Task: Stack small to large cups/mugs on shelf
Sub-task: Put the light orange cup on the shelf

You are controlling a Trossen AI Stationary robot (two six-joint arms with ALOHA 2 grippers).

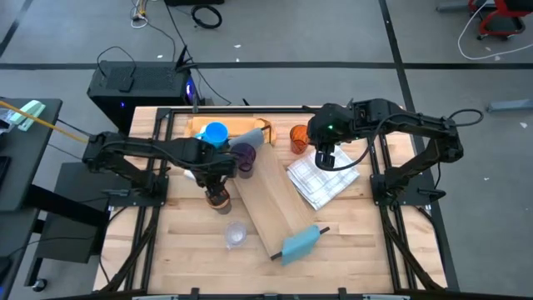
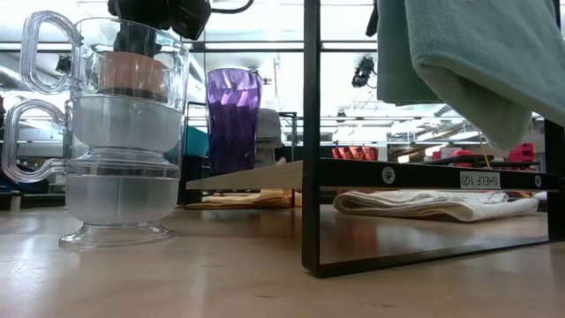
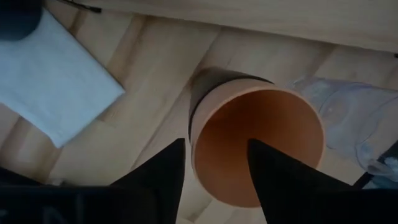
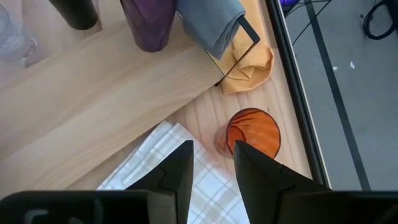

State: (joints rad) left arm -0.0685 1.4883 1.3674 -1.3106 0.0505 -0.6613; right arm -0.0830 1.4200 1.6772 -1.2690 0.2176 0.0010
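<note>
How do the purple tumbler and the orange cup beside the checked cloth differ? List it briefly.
Colour: the purple tumbler is violet, the orange cup amber.
Place: the tumbler stands at the end of the shelf; the cup sits off it, on the table beside the checked cloth.
Both are upright and translucent.

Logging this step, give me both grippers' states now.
Left gripper: open, straddling the brown cup's rim.
Right gripper: open, empty, above the checked cloth.
</note>
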